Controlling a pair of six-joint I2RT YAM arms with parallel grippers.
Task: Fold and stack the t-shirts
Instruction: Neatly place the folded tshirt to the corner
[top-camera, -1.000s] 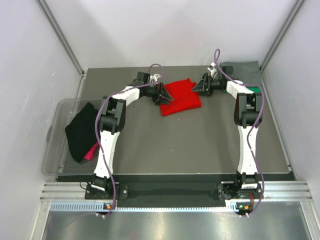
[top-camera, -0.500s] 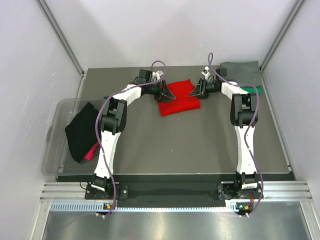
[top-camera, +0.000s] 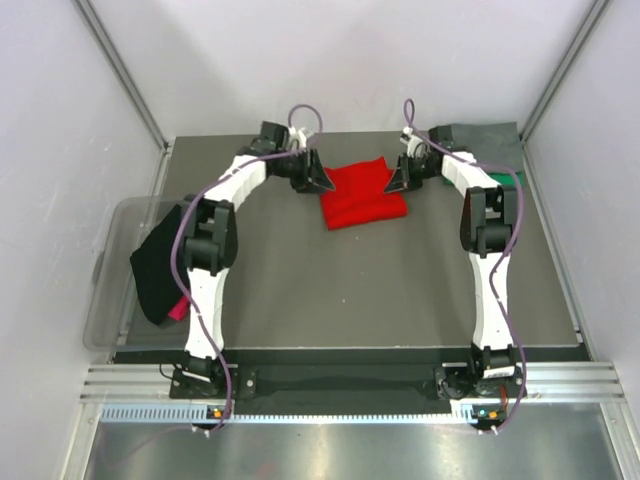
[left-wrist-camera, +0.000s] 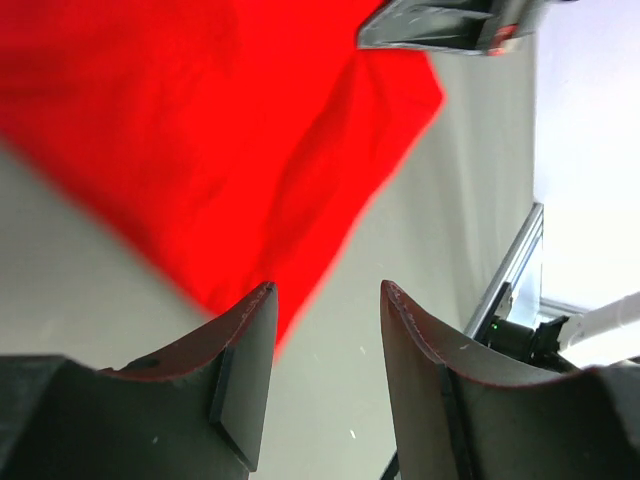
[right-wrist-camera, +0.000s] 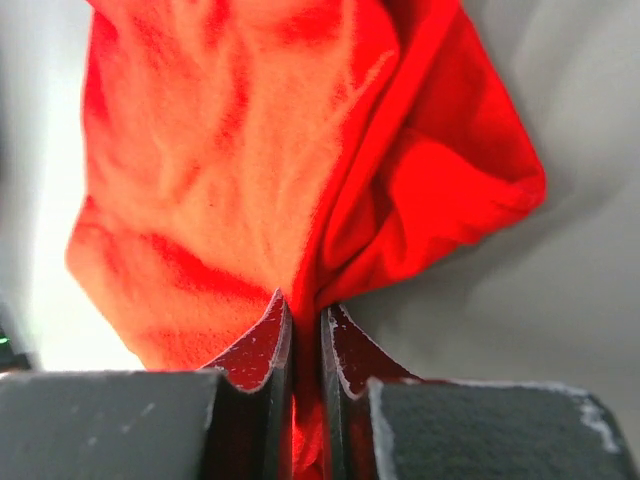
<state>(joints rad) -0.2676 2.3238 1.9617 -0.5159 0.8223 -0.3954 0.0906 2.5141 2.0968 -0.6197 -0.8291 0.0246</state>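
Note:
A bright red t-shirt (top-camera: 362, 193), folded into a rough rectangle, lies at the back middle of the table. My right gripper (top-camera: 396, 181) is at its right edge, shut on a pinched fold of the red cloth (right-wrist-camera: 230, 150); the cloth runs down between the two fingers of that gripper (right-wrist-camera: 306, 305). My left gripper (top-camera: 318, 180) is at the shirt's left edge, open. In the left wrist view the left gripper (left-wrist-camera: 327, 292) has only bare table between its fingers, and the red shirt (left-wrist-camera: 200, 130) lies just beyond its left fingertip.
A grey t-shirt (top-camera: 486, 138) lies at the back right corner with a green one (top-camera: 511, 180) beside it. A translucent tub (top-camera: 108, 300) at the left table edge holds a black t-shirt (top-camera: 160, 262) and a magenta one (top-camera: 180, 309).
My right gripper moved in to the shirt's right edge and shut on the red cloth. My left arm shifted back and left a little, its gripper still open.

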